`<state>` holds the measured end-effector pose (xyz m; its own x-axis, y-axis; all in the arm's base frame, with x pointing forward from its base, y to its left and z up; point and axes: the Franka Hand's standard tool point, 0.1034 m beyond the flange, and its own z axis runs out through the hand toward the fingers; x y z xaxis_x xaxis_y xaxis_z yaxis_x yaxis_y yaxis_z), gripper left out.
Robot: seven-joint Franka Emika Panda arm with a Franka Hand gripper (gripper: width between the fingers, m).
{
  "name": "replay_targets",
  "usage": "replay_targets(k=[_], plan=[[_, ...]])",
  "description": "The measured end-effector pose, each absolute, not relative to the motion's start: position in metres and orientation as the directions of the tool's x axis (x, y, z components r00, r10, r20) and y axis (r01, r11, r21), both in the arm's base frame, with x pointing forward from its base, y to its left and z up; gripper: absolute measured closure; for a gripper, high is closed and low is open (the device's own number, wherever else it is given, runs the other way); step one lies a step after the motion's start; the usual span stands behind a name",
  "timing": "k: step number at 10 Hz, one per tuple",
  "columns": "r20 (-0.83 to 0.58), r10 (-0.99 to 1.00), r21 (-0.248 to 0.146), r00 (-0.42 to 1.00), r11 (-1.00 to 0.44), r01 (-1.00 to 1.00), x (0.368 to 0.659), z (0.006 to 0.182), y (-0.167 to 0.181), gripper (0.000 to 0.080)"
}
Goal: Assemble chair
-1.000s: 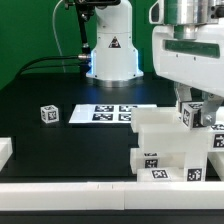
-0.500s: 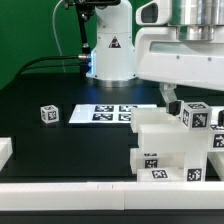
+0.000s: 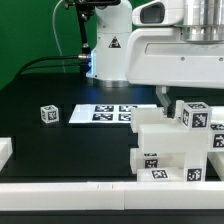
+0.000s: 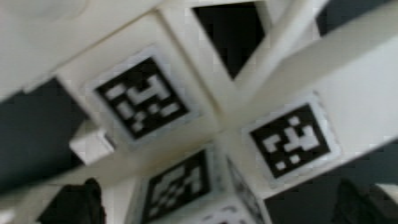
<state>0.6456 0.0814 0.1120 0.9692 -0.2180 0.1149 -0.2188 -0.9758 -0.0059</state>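
Setting: robotics lab bench, not a home or shop. Evidence:
- White arm base [image 3: 108, 50] w/ warning-triangle sticker [image 3: 113, 43] at far side of matte black table [image 3: 60, 150]; cables [image 3: 45, 62] trail off toward exterior view's left.
- Plain green backdrop [image 3: 25, 35] behind.
- Marker board [image 3: 105, 114] flat mid-table, sq. b/w fiducial tags.
- Same kind of tags on chair parts [image 3: 170, 150], near right, and on small tagged block [image 3: 49, 114], left.
- Plain white edge block [image 3: 4, 150], near left.
- Wrist view: tags [image 4: 143, 92] fill frame, close and blurred.
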Motion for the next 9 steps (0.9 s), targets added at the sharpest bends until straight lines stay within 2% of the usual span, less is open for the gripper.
replay_targets(k=[1, 2, 3, 4, 5, 8, 9], plan=[[0.115, -0.234, -0.01, 0.965, -0.972, -0.235, 0.6457, 0.112, 0.0817, 0.015], [0.114, -0.261, -0.014, 0.958, -0.965, -0.262, 0.6457, 0.112, 0.0818, 0.0291], [0.114, -0.271, -0.014, 0.956, -0.963, -0.271, 0.6457, 0.112, 0.0817, 0.0291], [0.113, -0.316, -0.02, 0.942, -0.949, -0.315, 0.6457, 0.112, 0.0818, 0.0428], [0.112, -0.371, -0.027, 0.922, -0.929, -0.37, 0.6456, 0.112, 0.0819, 0.0522], [0.103, -0.566, -0.052, 0.818, -0.824, -0.564, 0.6457, 0.1121, 0.0816, 0.0521], [0.09, -0.69, -0.072, 0.718, -0.724, -0.687, 0.6457, 0.1126, 0.08, 0.0521]])
